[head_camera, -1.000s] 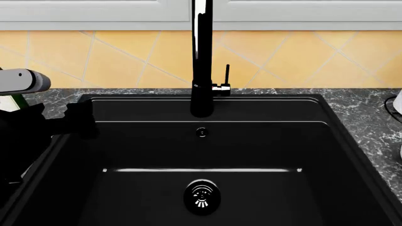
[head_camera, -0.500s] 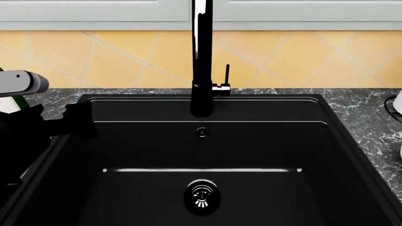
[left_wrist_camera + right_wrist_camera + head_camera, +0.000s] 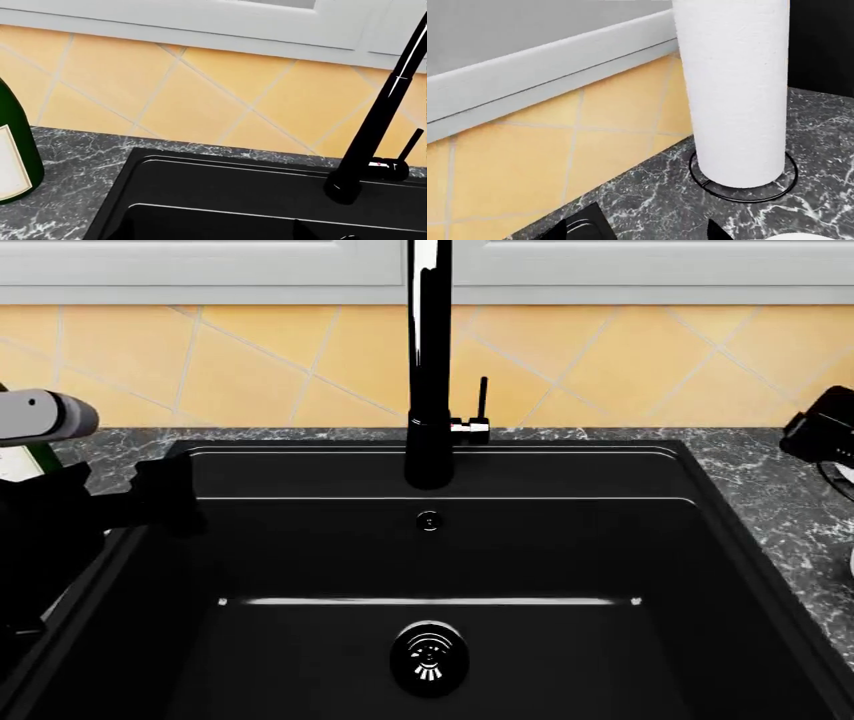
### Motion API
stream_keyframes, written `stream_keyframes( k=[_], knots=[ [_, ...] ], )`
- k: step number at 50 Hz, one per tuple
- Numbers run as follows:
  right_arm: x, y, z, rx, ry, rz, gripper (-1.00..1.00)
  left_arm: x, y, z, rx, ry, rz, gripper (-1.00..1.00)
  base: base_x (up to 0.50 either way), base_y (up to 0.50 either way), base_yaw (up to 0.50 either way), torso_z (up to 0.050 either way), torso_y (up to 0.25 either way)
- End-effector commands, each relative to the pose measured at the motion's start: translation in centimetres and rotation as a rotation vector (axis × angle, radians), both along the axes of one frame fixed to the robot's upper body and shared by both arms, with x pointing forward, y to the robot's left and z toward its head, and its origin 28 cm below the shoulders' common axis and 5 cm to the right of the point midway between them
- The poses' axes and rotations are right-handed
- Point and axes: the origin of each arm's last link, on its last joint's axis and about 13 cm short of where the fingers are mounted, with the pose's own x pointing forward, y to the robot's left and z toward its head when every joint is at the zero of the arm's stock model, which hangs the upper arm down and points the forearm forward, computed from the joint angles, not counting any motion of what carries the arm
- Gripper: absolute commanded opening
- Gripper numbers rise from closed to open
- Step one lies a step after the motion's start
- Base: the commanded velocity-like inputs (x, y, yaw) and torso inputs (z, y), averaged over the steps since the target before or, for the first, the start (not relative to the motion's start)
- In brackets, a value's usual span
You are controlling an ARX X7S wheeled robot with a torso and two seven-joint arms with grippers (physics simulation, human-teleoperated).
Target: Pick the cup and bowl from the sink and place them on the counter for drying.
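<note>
Over the left side of the counter (image 3: 73, 165), the left wrist view looks along the marble slab toward the yellow tiled wall (image 3: 200, 95). A green bottle (image 3: 13, 150) with a pale label stands on the slab just beside the sink (image 3: 220, 195). The black faucet (image 3: 373, 130) rises from the back ledge of the basin. The left gripper's fingers just show at the bottom edge, standing apart.

From the head view, the sink (image 3: 441, 560) fills the middle, with the round drain (image 3: 429, 658) on its floor and the faucet (image 3: 429, 360) behind. No cup and no bowl can be seen inside the basin. The left gripper (image 3: 147, 502) is a dark shape at the basin's left rim; its opening cannot be read against the black. The right arm (image 3: 825, 428) shows only as a dark piece at the right edge, above the counter (image 3: 781, 495).

Seen by the right wrist view, a white paper towel roll (image 3: 734, 90) stands upright in a wire ring on the counter (image 3: 647, 205). A small white curved edge (image 3: 800, 236) shows at the frame border; I cannot tell if it is the bowl. Two dark tips (image 3: 716, 231) show, standing apart with only bare counter between them.
</note>
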Motion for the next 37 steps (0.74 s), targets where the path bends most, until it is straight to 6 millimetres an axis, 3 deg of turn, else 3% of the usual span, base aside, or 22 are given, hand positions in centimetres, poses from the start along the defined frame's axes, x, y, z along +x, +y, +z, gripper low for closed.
stream_keyframes(
  k=[1,10,30,37],
  knots=[
    [0.0,2.2,0.4,-0.191,0.041,0.267,1.00,-0.1,-0.1,-0.1,-0.004,-0.004,-0.001,1.00,0.00,0.00,0.00,0.000,0.000],
    [-0.3,3.6,0.2,-0.254,0.069,0.448,1.00,0.2,-0.3,0.0,0.010,-0.009,-0.005,1.00,0.00,0.00,0.00,0.000,0.000],
    [-0.2,4.2,0.8,-0.330,0.043,0.497,1.00,0.3,-0.8,-0.3,0.060,-0.011,-0.022,1.00,0.00,0.00,0.00,0.000,0.000],
    [0.2,5.0,2.1,-0.340,0.048,0.497,1.00,1.0,-1.3,1.4,0.112,-0.047,-0.059,1.00,0.00,0.00,0.00,0.000,0.000]
  ],
)
